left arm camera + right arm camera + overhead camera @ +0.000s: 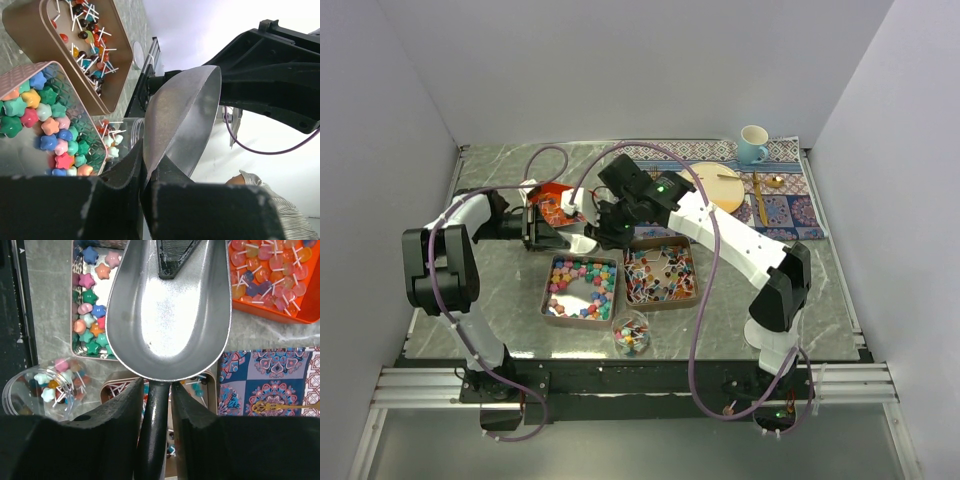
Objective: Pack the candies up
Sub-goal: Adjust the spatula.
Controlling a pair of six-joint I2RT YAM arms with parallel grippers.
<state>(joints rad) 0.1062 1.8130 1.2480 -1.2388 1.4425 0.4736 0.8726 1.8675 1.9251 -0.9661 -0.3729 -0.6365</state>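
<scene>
Metal scoop [582,243] hangs between two robot arms above a grey marbled table [500,290], gripped only at the bowl end. The right gripper [156,387] has its fingers [125,415] closing on either side of the scoop's handle, seen from the right wrist with the empty, shiny bowl facing the camera. The left gripper [145,175] pinches the bowl's front lip, its fingers together on the thin metal, and one black fingertip lies inside the bowl.

The candies [582,287] lie below and nearer the arm bases, in two containers set side by side. Star-shaped pieces in pink, green, yellow, blue and orange fill a silvery tin [546,290] on the left. Small lollipops [660,275] on white sticks fill a brown tray [692,262] on the right. A clear round tub [631,335], just in front of the gap between the two, holds a few stars and lollipops mixed together. More lollipops sit in an orange tray [552,195] at the back, behind the left gripper.

A patterned mat [790,215] at the far right carries a blue mug [752,145], a pale round plate [720,185] and a gold spoon [760,195].
</scene>
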